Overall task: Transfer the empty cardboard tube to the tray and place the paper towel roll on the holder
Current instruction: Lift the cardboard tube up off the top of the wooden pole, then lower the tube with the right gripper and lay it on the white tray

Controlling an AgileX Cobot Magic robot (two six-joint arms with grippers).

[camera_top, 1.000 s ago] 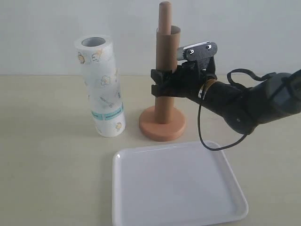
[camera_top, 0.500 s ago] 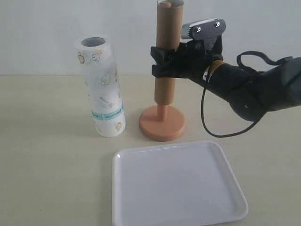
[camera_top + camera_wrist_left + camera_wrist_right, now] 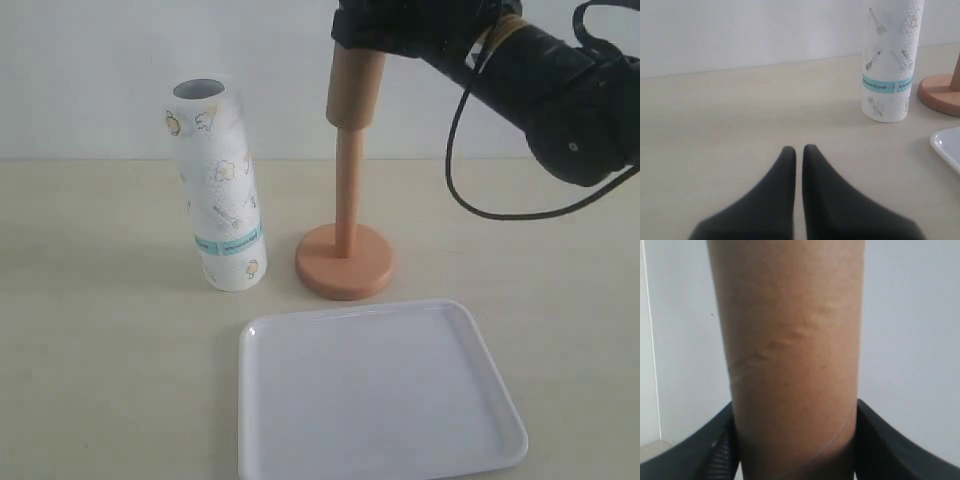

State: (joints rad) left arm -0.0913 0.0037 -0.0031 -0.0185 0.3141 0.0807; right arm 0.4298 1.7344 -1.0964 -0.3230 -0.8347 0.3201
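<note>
Right pincer (image 3: 356, 35): clamped on the cardboard tube (image 3: 357, 88), with one jaw pressed to each side of it in the wrist view; it sits at the very top of the exterior view
Cardboard tube: upright in the right pincer's grip and hanging just below it; its lower end is around the dowel of the holder (image 3: 346, 200), so I judge it is not yet clear of the post, whose top is hidden inside
Holder: directly beneath the right pincer, disc base flat on the table (image 3: 100, 350), most of the dowel bare below the tube
Left pincer (image 3: 799, 150): jaws closed together with only a slit between them, holding nothing, low over the table
Paper towel roll (image 3: 218, 185): standing on end on the table, ahead of the left pincer and well apart from it; near the holder's base, not touching it
Tray (image 3: 250, 400): flat on the table, well below the right pincer on the near side of the holder, nothing in it
Done: the tube is gripped and sits high on the dowel
Left to do: draw the tube off the post top and lay it in the tray; then take the roll and thread its hollow core over the dowel
Progress: first half under way, second half not begun, neither finished
</note>
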